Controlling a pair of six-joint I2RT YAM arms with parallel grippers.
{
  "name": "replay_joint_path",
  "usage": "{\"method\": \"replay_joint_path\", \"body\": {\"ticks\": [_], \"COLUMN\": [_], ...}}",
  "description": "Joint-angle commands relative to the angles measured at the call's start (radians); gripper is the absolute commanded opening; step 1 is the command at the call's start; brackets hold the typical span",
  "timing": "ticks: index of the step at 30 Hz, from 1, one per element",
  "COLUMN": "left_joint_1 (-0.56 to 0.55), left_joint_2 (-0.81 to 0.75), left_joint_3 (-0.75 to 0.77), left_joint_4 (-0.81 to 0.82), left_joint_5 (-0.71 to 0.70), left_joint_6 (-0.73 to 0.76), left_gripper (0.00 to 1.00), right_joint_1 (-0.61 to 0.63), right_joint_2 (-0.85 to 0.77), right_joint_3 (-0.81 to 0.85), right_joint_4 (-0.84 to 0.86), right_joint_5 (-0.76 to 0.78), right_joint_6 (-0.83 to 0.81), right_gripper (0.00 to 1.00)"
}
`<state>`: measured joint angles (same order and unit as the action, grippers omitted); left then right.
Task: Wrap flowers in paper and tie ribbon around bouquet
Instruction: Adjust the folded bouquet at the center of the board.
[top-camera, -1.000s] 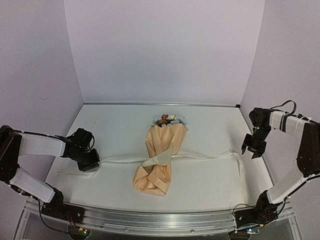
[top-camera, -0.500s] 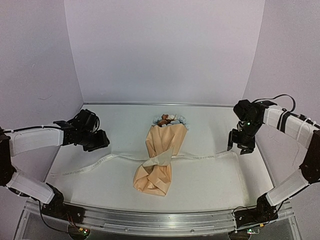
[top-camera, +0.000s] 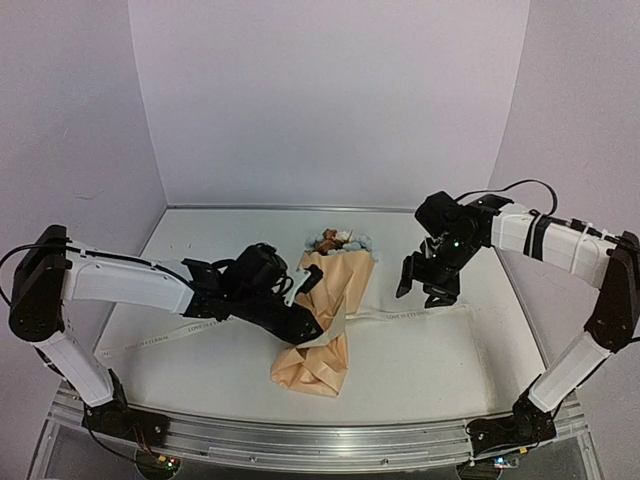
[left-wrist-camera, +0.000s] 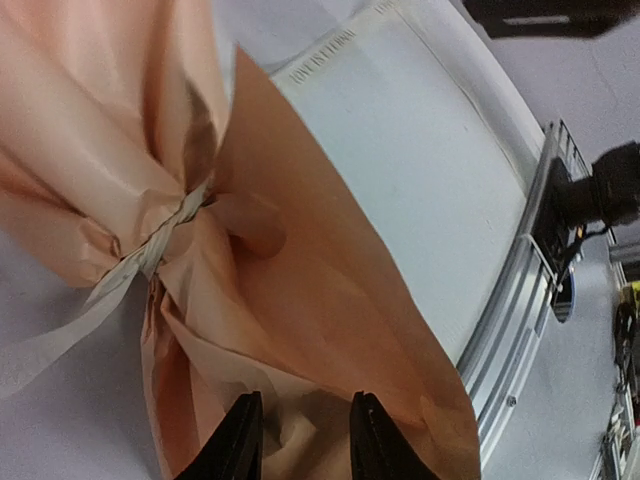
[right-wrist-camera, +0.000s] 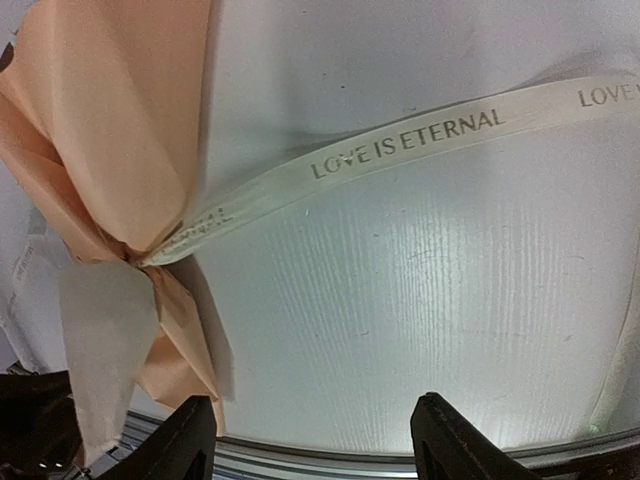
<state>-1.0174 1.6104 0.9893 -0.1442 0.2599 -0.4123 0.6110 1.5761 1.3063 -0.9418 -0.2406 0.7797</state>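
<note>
Centrally, the bouquet (top-camera: 338, 285) lies on the table (top-camera: 430, 365), its stems hidden inside the paper (left-wrist-camera: 330, 300). From above, your left gripper (left-wrist-camera: 308, 440) masks the cinch, jaws narrowly parted; whether they pinch paper, you cannot tell. Your right gripper (right-wrist-camera: 315, 440) hangs open-jawed above the ribbon (right-wrist-camera: 400, 148).

I see bright, even overhead light with soft shadows; in my left wrist view the paper (left-wrist-camera: 330, 330) blurs toward six o'clock
</note>
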Motion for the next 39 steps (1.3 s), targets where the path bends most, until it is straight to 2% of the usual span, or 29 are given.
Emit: {"method": "replay_joint_path", "body": {"ticks": [1, 9, 13, 16, 20, 24, 26, 30, 35, 38, 39], "left_joint_1": [-0.071, -0.137, -0.129, -0.058, 0.096, 0.198, 0.212, 0.224, 0.224, 0.224, 0.224], "left_joint_2": [0.023, 0.039, -0.076, -0.153, -0.189, -0.099, -0.047, 0.068, 0.146, 0.205, 0.229], "left_joint_3": [0.045, 0.064, 0.005, -0.064, -0.116, -0.058, -0.029, 0.028, 0.060, 0.074, 0.077], "left_joint_4": [0.043, 0.018, 0.019, 0.032, 0.090, 0.089, 0.081, 0.122, 0.189, 0.200, 0.201], "left_joint_5": [0.082, 0.040, -0.161, -0.194, -0.068, 0.176, 0.197, 0.225, 0.188, 0.154, 0.137], "left_joint_6": [0.052, 0.063, 0.022, -0.042, -0.054, 0.063, 0.127, 0.215, 0.259, 0.258, 0.255], "left_gripper": [0.31, 0.39, 0.39, 0.42, 0.43, 0.40, 0.40, 0.40, 0.40, 0.38, 0.37], "right_joint_1": [0.047, 0.137, 0.213, 0.275, 0.353, 0.434, 0.472, 0.540, 0.600, 0.625, 0.631], "right_joint_2": [0.022, 0.026, 0.039, 0.064, 0.067, 0.071, 0.083, 0.110, 0.126, 0.125, 0.122], "right_joint_3": [0.045, 0.011, 0.044, 0.077, 0.058, 0.055, 0.063, 0.057, -0.009, -0.066, -0.086], "right_joint_4": [0.030, 0.096, 0.074, 0.031, 0.025, 0.031, 0.047, 0.100, 0.229, 0.308, 0.335], "right_joint_5": [-0.017, -0.024, -0.003, 0.026, 0.098, 0.160, 0.176, 0.199, 0.239, 0.279, 0.292], "right_joint_6": [0.094, 0.196, 0.212, 0.246, 0.310, 0.363, 0.387, 0.452, 0.516, 0.531, 0.532], "right_gripper": [0.71, 0.81, 0.87, 0.89, 0.89, 0.89, 0.89, 0.85, 0.76, 0.65, 0.56]}}
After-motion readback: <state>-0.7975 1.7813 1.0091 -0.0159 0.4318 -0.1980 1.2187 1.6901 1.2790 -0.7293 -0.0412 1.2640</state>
